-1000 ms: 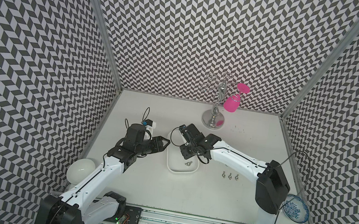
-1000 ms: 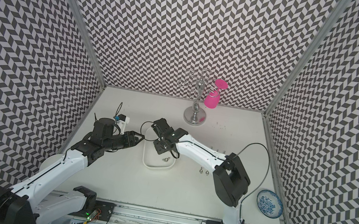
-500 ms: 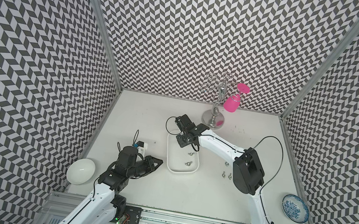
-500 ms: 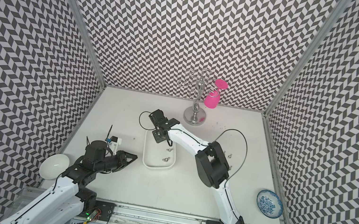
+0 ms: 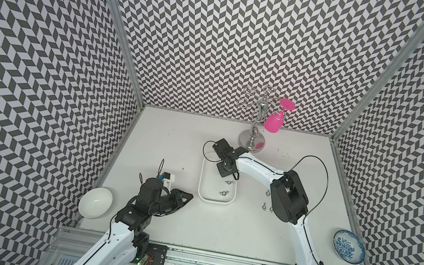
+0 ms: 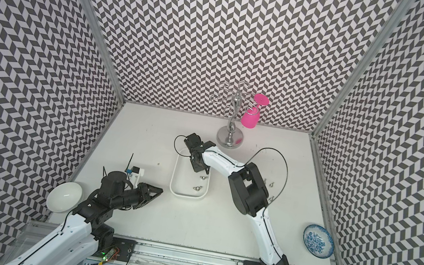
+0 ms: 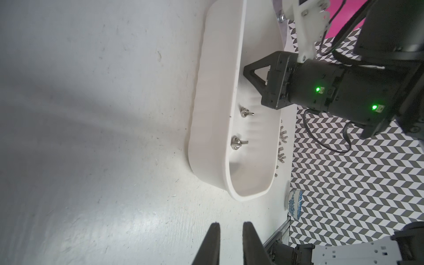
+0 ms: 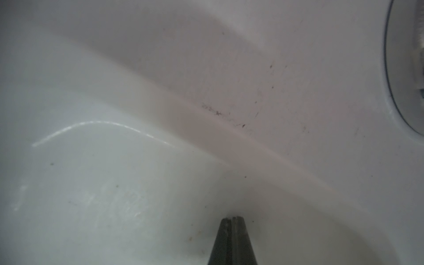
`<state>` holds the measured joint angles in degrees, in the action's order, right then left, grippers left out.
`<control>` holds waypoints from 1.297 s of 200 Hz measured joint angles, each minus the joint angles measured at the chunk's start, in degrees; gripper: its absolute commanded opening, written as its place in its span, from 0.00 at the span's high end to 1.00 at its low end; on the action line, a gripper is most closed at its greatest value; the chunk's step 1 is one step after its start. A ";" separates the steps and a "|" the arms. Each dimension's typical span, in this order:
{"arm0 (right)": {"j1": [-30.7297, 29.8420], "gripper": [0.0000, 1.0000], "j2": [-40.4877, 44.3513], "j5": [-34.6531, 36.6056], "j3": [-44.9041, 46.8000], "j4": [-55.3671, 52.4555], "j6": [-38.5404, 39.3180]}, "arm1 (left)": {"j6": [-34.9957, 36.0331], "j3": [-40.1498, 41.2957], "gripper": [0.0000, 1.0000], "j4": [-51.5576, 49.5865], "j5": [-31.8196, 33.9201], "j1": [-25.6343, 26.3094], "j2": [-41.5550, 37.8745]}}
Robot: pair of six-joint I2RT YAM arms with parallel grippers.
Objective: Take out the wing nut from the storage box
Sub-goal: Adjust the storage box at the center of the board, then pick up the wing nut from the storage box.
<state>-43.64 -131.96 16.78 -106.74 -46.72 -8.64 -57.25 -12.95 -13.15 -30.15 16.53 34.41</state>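
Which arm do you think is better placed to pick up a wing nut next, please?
The right one: the right gripper, though shut, is down inside the box near a wing nut; the left gripper is open but outside the box.

The storage box (image 7: 215, 91) is smooth white plastic with a soft satin sheen. The wing nuts (image 7: 236, 143) inside it are bright, polished metal. The bench (image 7: 103, 137) is matt white, scuffed and speckled with dark marks. The stand (image 5: 251, 143) is mirror-bright chromed metal. The round white bowl (image 5: 95, 202) looks glossy, and the blue-patterned bowl (image 5: 348, 250) looks glazed. The left fingers (image 7: 210, 245) are matt black.
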 measured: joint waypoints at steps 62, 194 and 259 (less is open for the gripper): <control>-0.11 0.91 4.17 1.68 6.03 -7.98 -2.40 | 0.20 -0.02 0.77 2.91 -0.20 0.00 3.61; 2.43 0.61 13.46 -13.38 10.69 -7.58 4.92 | 2.67 -1.03 0.72 9.11 -1.73 0.37 13.35; 2.89 0.60 11.28 -16.68 10.47 -7.28 8.68 | 7.89 -6.80 0.71 8.83 -3.56 0.35 17.64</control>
<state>-40.75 -120.68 0.10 -96.27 -54.00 0.03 -49.36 -19.75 -4.32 -33.71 16.88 52.05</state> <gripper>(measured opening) 0.394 0.286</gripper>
